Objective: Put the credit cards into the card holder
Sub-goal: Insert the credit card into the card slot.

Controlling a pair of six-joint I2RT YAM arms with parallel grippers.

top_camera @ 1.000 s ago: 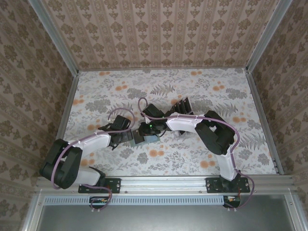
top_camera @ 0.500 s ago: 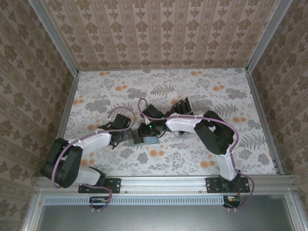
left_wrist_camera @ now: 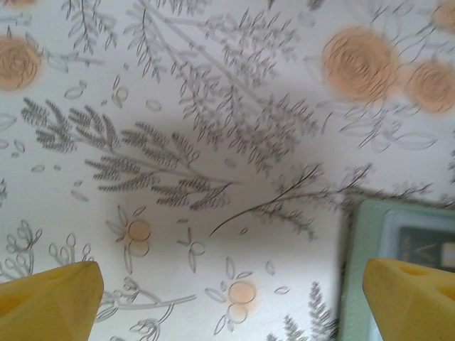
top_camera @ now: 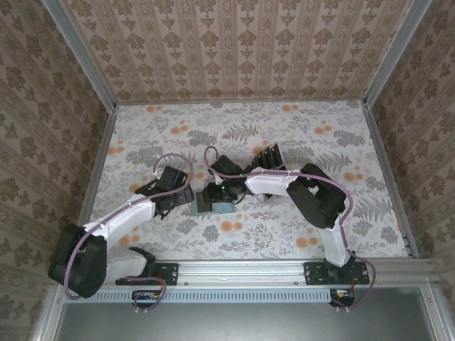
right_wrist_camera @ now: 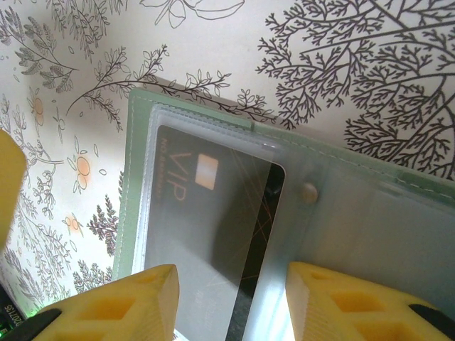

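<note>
The card holder (right_wrist_camera: 370, 220) is a flat grey-green sleeve lying open on the floral table, also seen from above (top_camera: 206, 207). One black credit card (right_wrist_camera: 206, 213) with gold "VIP" lettering lies mostly inside its clear pocket, one edge uncovered. My right gripper (right_wrist_camera: 231, 302) hovers just over that card, its yellow fingers (right_wrist_camera: 142, 305) apart on either side and not pinching it. My left gripper (left_wrist_camera: 231, 302) stands wide open over bare table just left of the holder's edge (left_wrist_camera: 359, 270), holding nothing. From above, the left gripper (top_camera: 176, 193) and right gripper (top_camera: 217, 193) flank the holder.
A rack (top_camera: 270, 155) with upright dark cards stands behind the right arm, mid-table. Metal rails (top_camera: 384, 170) and papered walls bound the table on three sides. Floral tabletop (top_camera: 156, 135) lies open to the left and back.
The left gripper has risen a little, beside the holder. The right gripper's jaws have spread apart and let go of the card, which stays in the pocket.
</note>
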